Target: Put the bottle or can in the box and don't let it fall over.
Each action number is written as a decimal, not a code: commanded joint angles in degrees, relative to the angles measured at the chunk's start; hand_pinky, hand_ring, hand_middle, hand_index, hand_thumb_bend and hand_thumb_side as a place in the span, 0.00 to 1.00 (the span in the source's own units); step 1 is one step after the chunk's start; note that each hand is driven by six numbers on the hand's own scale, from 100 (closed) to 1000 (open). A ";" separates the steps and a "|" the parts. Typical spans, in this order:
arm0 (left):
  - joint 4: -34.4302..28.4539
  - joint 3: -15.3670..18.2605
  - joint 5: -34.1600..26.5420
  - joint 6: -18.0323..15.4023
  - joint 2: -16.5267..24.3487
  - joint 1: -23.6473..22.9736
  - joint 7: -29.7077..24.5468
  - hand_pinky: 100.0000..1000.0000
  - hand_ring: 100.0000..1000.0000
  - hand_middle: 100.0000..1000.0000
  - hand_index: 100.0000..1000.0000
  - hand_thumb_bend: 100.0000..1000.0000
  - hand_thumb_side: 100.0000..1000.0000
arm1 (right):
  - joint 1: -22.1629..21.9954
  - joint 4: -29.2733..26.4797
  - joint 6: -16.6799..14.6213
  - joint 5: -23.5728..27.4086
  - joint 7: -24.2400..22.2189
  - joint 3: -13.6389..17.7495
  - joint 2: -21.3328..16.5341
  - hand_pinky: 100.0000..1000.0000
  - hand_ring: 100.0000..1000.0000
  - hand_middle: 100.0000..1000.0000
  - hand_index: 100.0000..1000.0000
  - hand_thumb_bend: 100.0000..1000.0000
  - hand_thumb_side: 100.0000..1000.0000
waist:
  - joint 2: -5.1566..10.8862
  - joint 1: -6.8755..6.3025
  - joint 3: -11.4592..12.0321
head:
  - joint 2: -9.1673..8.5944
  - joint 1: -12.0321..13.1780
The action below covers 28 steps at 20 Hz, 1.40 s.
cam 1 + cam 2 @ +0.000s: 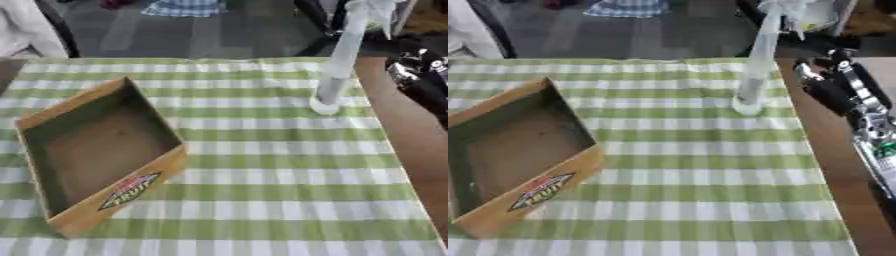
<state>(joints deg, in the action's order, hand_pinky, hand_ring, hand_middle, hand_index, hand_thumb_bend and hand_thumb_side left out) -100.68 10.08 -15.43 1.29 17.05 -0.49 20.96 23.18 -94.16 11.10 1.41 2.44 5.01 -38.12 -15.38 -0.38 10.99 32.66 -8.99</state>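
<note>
A tall, slim, pale bottle (338, 65) with a spray head stands upright at the far right of the green-and-white checked cloth. An open brown cardboard box (131, 187) lies askew at the left, with a logo on its front wall and nothing inside. My right hand (826, 86), black with silver parts, shows at the right edge. It is just right of the bottle's middle and apart from it. It is blurred, so its state is unclear. My left hand is out of sight.
The checked cloth (280, 170) stretches flat between the box and the bottle. A bare brown strip of table (411, 145) runs along the right, and the cloth's far edge lies just behind the bottle.
</note>
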 commanded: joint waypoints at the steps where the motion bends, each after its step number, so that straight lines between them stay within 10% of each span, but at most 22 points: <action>1: -0.70 0.04 -0.11 -0.01 0.69 -0.01 -0.21 1.00 0.53 0.64 0.66 0.21 0.63 | 0.93 -0.81 -0.07 0.78 -1.05 -0.51 -1.84 0.98 0.98 1.00 0.98 0.00 0.61 | 0.62 -0.06 0.08 | -0.16 -0.24; 28: -0.53 -0.74 0.02 0.31 0.38 0.14 -1.50 1.00 0.53 0.65 0.67 0.19 0.64 | 6.49 0.79 0.20 2.63 -0.91 -3.46 1.80 0.99 1.00 1.00 1.00 0.00 0.65 | -0.18 -0.05 0.85 | -0.92 -1.22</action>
<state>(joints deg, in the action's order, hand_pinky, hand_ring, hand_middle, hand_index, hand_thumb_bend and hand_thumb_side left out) -100.65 9.32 -15.43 1.62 16.58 -0.48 19.70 28.76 -92.88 11.38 3.68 1.33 1.33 -35.47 -16.24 -0.38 11.75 32.57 -10.16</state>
